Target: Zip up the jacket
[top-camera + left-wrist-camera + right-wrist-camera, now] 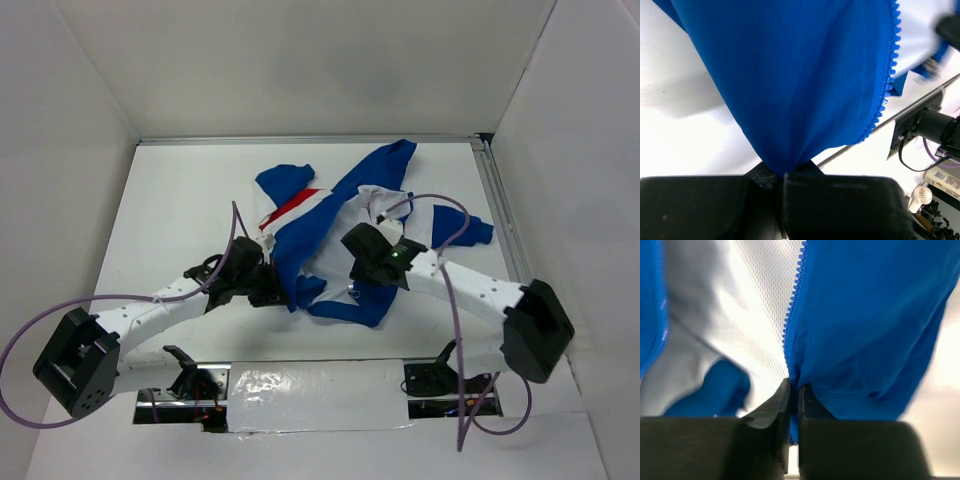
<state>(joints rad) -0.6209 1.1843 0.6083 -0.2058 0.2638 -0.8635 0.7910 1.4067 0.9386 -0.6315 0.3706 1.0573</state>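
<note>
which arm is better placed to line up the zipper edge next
Probably the right. The right gripper pinches the jacket right at its zipper teeth, which run straight into its jaws. The left gripper pinches plain blue fabric, with the zipper teeth off to the side.

**Bright above, soft up close**

From overhead I see flat white light, sharp focus, and glare on the shiny strip [300,385] at 6 o'clock. My left wrist camera shows the jacket [790,75] throwing a grey shadow at 9 o'clock; my right blurs at 8 o'clock.
</note>
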